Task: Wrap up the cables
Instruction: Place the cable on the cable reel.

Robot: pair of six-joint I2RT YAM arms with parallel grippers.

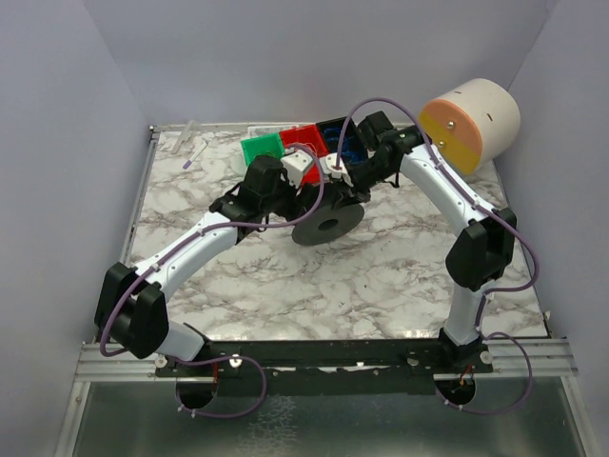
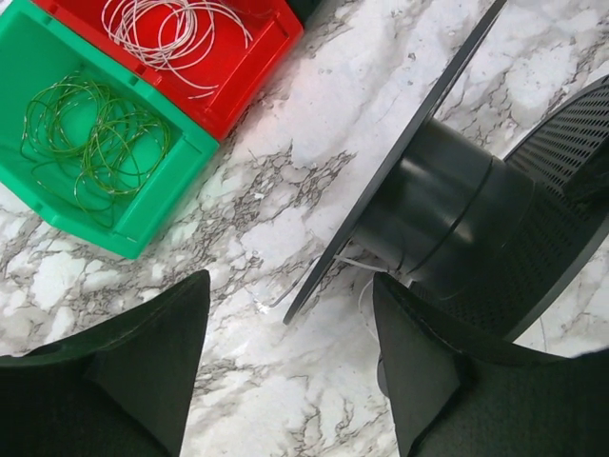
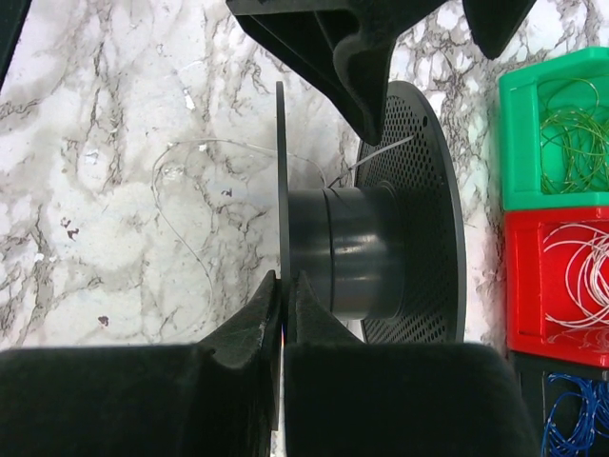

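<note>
Whitish strand: one thin wire runs across the perforated flange to the hub, and its free length lies in a loose arc on the marble beside it. I see no neat turns on the hub, so winding looks barely begun.
Green coils: loose loops lying in the green bin, not wrapped.
Whitish coils: loose loops in the red bin, not wrapped.
Blue coils: loose in the third bin, not wrapped.
Spool: dark grey, standing on its flange edges on the marble table, near the bins.
Right gripper: fingers pinched together on the rim of the thin solid flange, steadying the spool.
Left gripper: jaws apart and holding nothing, hovering just beside the hub and the strand.
Progress: early. One wire appears attached; its slack needs winding on.
Left to do: the three binned bundles, by my judgement.
</note>
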